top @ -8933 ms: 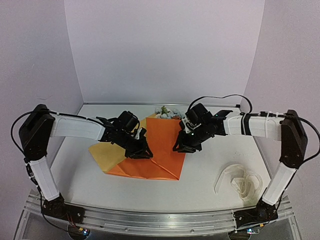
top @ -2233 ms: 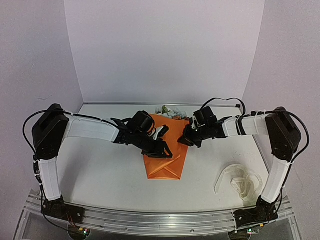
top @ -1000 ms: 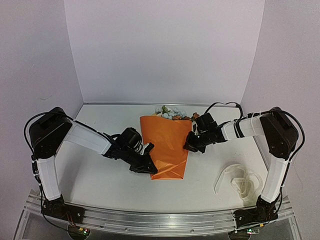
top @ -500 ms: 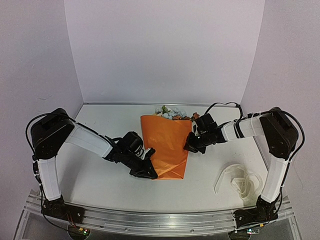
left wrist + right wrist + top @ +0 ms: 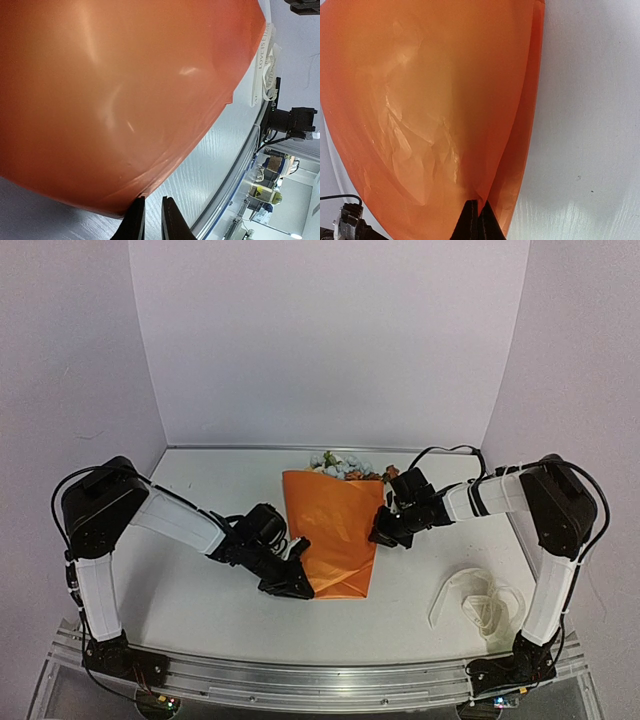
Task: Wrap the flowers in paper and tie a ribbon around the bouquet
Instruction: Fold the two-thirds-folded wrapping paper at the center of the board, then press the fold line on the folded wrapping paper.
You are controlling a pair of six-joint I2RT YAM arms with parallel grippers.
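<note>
The bouquet lies mid-table: orange paper point(image 5: 335, 530) folded into a cone, with the pale blue and cream flowers point(image 5: 340, 466) poking out at its far end. My left gripper point(image 5: 298, 578) sits low at the cone's near left edge. In the left wrist view this gripper point(image 5: 152, 200) is open by a narrow slit. Bare table shows between its fingers point(image 5: 135, 220), and one tip touches the paper point(image 5: 115, 100) edge. My right gripper point(image 5: 381, 530) is shut on the paper's right edge. The right wrist view shows its closed tips point(image 5: 478, 205) pinching a fold of the paper point(image 5: 435, 100). The cream ribbon point(image 5: 480, 605) lies apart.
The ribbon sits in a loose heap on the table's near right, and its lettering shows in the left wrist view point(image 5: 265, 60). White walls enclose the table point(image 5: 200, 590) on three sides. An aluminium rail point(image 5: 320, 680) runs along the near edge.
The open sheet has been folded into a cone over the stems. In the last second my left gripper slid slightly nearer along the cone's lower left edge. The right gripper kept its hold.
</note>
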